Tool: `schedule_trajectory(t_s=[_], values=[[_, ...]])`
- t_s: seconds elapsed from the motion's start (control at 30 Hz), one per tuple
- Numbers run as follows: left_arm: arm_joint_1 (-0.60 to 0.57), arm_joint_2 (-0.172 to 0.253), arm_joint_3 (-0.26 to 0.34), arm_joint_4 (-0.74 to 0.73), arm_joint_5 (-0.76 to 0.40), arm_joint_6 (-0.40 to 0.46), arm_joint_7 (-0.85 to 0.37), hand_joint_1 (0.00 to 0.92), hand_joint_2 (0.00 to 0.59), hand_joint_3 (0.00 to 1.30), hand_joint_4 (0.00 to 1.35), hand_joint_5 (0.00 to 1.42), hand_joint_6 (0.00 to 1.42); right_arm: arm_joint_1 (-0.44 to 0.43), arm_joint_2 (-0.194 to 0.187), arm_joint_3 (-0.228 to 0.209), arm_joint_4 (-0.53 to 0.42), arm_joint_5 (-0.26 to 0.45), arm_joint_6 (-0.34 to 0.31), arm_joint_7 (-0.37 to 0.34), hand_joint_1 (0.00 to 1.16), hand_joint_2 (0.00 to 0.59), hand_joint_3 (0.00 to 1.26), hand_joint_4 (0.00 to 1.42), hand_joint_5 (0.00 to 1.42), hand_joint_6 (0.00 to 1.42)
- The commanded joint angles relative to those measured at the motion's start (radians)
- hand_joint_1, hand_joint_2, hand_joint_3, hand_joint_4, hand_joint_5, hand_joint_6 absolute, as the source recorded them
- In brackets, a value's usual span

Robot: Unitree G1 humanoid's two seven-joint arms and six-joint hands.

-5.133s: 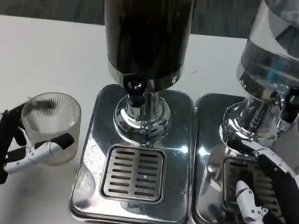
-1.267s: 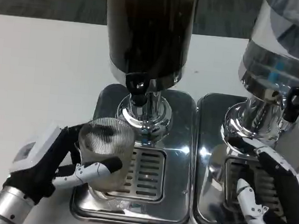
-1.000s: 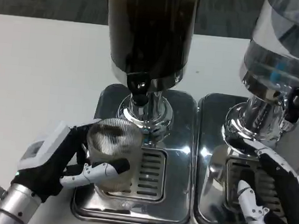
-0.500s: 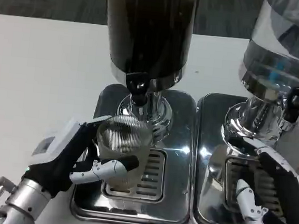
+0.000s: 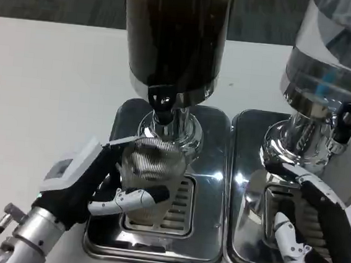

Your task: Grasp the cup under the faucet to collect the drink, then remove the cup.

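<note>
A clear ribbed glass cup [image 5: 152,174] stands over the slotted grate of the left drip tray [image 5: 120,123], just below the black faucet [image 5: 161,100] of the dark drink dispenser [image 5: 173,35]. My left hand [image 5: 95,186] grips the cup from its left side, with fingers wrapped across the front. No liquid is visibly running from the faucet and the cup looks empty. My right hand [image 5: 318,235] hangs over the right drip tray [image 5: 250,129] with its fingers apart, holding nothing.
A second dispenser [image 5: 334,66] with clear liquid and a black tap handle [image 5: 345,117] stands on the right tray. Bare white table [image 5: 42,94] stretches to the left and behind. Another metal edge shows at the far right.
My left hand has carried the cup rightward from the table onto the left tray's grate, ending below the dark dispenser's faucet. The right hand has barely moved.
</note>
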Motion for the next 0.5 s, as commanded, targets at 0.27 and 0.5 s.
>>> schedule_trajectory(t_s=[0.27, 0.5], values=[[-0.007, 0.015, -0.007, -0.044, 0.028, 0.033, 0.009, 0.083, 0.164, 0.38, 0.36, 0.53, 0.55, 0.009, 0.014, 0.0, -0.007, -0.002, 0.004, -0.005, 0.45, 0.586, 0.27, 0.17, 0.13, 0.11], [0.003, 0.027, -0.005, -0.069, 0.032, 0.043, 0.007, 0.059, 0.15, 0.36, 0.3, 0.46, 0.46, 0.006, 0.014, 0.0, -0.006, 0.0, 0.01, -0.001, 0.45, 0.586, 0.27, 0.17, 0.13, 0.11]])
